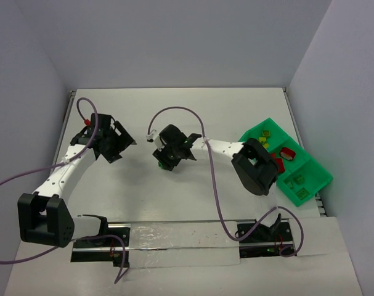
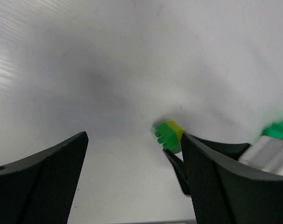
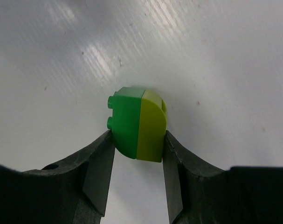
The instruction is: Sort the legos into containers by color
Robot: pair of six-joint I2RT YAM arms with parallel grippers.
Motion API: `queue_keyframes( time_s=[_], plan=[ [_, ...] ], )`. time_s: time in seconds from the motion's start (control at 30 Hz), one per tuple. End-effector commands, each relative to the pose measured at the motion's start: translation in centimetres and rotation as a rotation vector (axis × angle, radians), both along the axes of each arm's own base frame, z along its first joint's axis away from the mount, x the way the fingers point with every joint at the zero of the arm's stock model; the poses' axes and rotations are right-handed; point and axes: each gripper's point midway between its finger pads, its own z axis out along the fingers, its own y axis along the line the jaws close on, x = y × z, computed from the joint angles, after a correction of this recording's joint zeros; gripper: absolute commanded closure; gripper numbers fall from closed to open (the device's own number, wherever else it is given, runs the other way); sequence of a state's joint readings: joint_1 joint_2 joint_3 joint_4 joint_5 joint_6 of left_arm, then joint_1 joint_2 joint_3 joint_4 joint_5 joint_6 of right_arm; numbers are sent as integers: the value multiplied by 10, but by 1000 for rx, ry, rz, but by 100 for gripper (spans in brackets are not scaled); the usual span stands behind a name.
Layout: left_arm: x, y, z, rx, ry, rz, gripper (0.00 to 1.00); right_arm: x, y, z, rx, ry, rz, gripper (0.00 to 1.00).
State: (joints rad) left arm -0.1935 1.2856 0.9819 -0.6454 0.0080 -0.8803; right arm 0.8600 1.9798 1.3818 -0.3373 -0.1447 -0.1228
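The left gripper [image 2: 133, 139] is the thing farthest left of the green tray [image 1: 316, 171], near the left edge of the white table [image 1: 236, 105]. Its two fingers stand wide apart, and mostly bare table shows between them. There is open table behind it and in front of it.

Next, about halfway between the left gripper and the tray, is the right gripper [image 3: 137, 140]. Its fingers [image 3: 100, 163] press on both sides of a two-colour brick [image 3: 132, 114], so it is clamped on that brick. One half of the brick is dark green with little studs. The other half is yellow-green and rounded. The brick is down at the table top, well to the left of the tray. White table lies open all round it.

The tray sits at the right edge of the table, turned at a slant. A red brick [image 1: 287, 152] lies in its middle part. Small yellow-green bricks [image 1: 265, 132] lie in the far part, and green bricks [image 1: 300, 182] in the near part.

The table is smooth, white and a bit shiny. Plain pale walls [image 1: 174, 37] stand on the left, the back and the right, and the right wall is just past the tray.
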Motion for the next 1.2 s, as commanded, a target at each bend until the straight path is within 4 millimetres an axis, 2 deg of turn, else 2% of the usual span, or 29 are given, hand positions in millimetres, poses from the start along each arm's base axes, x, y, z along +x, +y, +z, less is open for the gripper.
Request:
queue_keyframes(
  time_s=[0.0, 0.1, 0.23, 0.4, 0.6, 0.7, 0.87, 0.97, 1.17],
  plan=[
    [-2, -35, 2, -150, -58, -244, 12, 18, -6, 84, 226, -112, -67, 66],
    [-12, -70, 15, -331, -113, -407, 11, 18, -25, 105, 306, -101, -104, 67],
    [-16, -99, 34, -510, -224, -540, 11, 12, -37, 128, 403, -87, -121, 67],
    [-20, -119, 48, -568, -278, -639, 10, 4, -41, 132, 426, -60, -124, 66],
    [-22, -136, 58, -660, -317, -685, 11, 3, -39, 146, 446, -66, -113, 66],
    [-18, -142, 52, -622, -298, -693, 12, 4, -39, 152, 443, -76, -110, 66],
    [-17, -155, 53, -608, -295, -710, 16, 2, -40, 158, 441, -76, -97, 65],
    [-14, -157, 52, -611, -292, -703, 20, 2, -39, 165, 453, -85, -93, 65],
    [-12, -161, 56, -637, -306, -698, 20, -2, -38, 166, 457, -79, -81, 65]
  ],
)
